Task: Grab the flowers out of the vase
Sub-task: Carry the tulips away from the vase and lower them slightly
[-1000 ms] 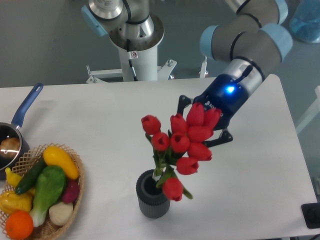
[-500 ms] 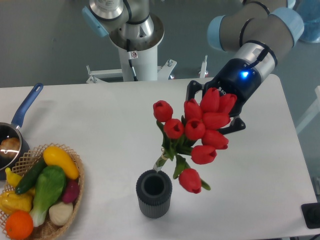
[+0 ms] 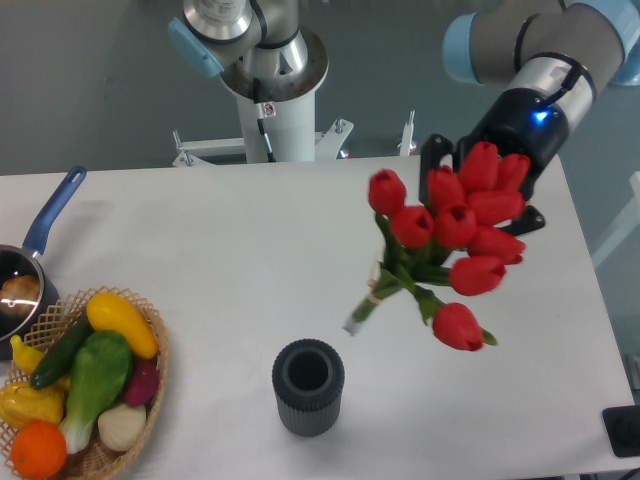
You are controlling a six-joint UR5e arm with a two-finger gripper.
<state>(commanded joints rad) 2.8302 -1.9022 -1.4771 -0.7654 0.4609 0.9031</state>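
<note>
Tulips (image 3: pixel 452 232) hang tilted, stems clear of the empty ribbed vase (image 3: pixel 308 386), because the claw (image 3: pixel 487 190) grips them just below the heads.

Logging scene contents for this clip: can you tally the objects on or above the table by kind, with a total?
Flowers, one tied bunch held up by the gripper: 1
Vase: 1
Saucepan: 1
Wicker basket: 1
Produce pieces in the basket, those visible, e.g. the orange: 8
Total: 12
</note>
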